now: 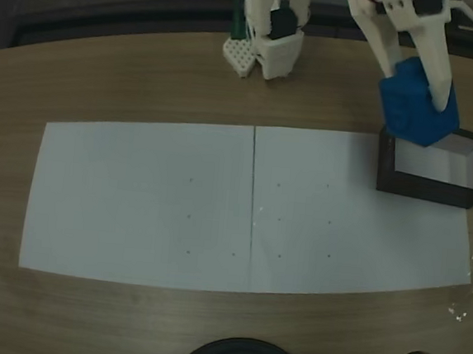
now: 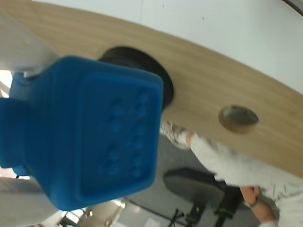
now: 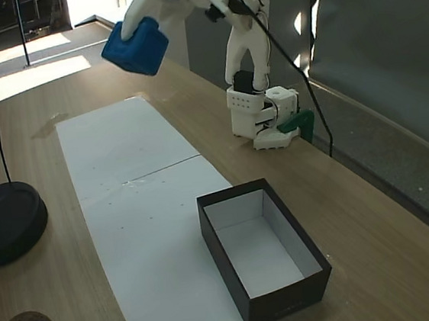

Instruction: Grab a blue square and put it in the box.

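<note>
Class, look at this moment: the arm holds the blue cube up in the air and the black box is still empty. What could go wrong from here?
1. The blue square is held high in the gripper, well above the table; released from there it might bounce off the box.
2. In a fixed view the blue square overlaps the box's corner, so it could catch the thin wall and tip out.

An office: long wooden table [image 3: 373, 213] with a cable hole [image 2: 238, 118].
</note>
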